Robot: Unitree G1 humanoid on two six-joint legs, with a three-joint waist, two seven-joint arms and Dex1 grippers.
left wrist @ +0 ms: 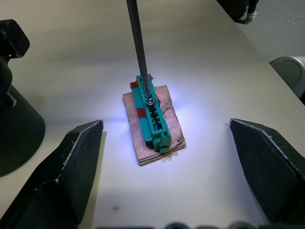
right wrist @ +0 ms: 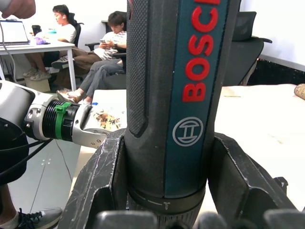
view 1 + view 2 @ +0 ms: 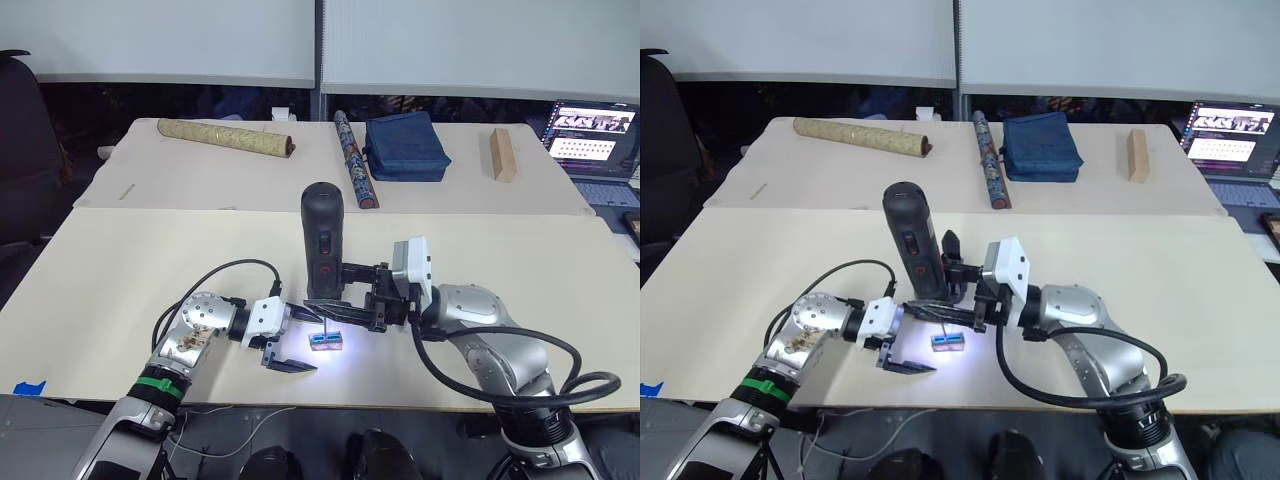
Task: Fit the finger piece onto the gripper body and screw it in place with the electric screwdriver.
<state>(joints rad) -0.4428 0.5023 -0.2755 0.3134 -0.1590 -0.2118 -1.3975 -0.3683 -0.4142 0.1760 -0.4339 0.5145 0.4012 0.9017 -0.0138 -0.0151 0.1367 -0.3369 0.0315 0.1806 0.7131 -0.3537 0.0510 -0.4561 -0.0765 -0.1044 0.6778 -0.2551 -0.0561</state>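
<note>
Upright near the middle of the front table [image 3: 120, 260], the electric screwdriver [image 3: 323, 240], pinched low on its barrel by the right gripper [image 2: 167, 191], one black finger pressed against each side. Reaches in from 3 o'clock, that arm, with a thick black cable [image 3: 560, 375] looping off it toward 5 o'clock. Straight down from the tool, a thin metal bit [image 1: 138, 47], its tip resting on a small screw head [image 1: 150, 101] in a green toothed part [image 1: 151, 114] with red tabs. Under the green part, a brown card pad [image 1: 143, 152], flat on the table and lit by a bluish-white glow. At 9 o'clock of the pad, the left gripper [image 3: 300, 340], spread wide and holding nothing, one finger on either side of the pad and apart from it. In the left wrist view, a dark bulky shape [image 1: 14, 119] at the edge, too cropped to name. On the far table, well apart from the work: at 11 o'clock a tan rolled tube [image 3: 225, 137], at 12 o'clock a long patterned tube [image 3: 355, 160] just beside a folded blue pouch [image 3: 405, 146], at 1 o'clock a wooden block [image 3: 502, 154], at 2 o'clock an open laptop [image 3: 595, 135]. At 10 o'clock, off the table, a dark chair [image 3: 20, 140]. Behind the tool in the right wrist view, seated people [image 2: 102, 57] at a desk.
</note>
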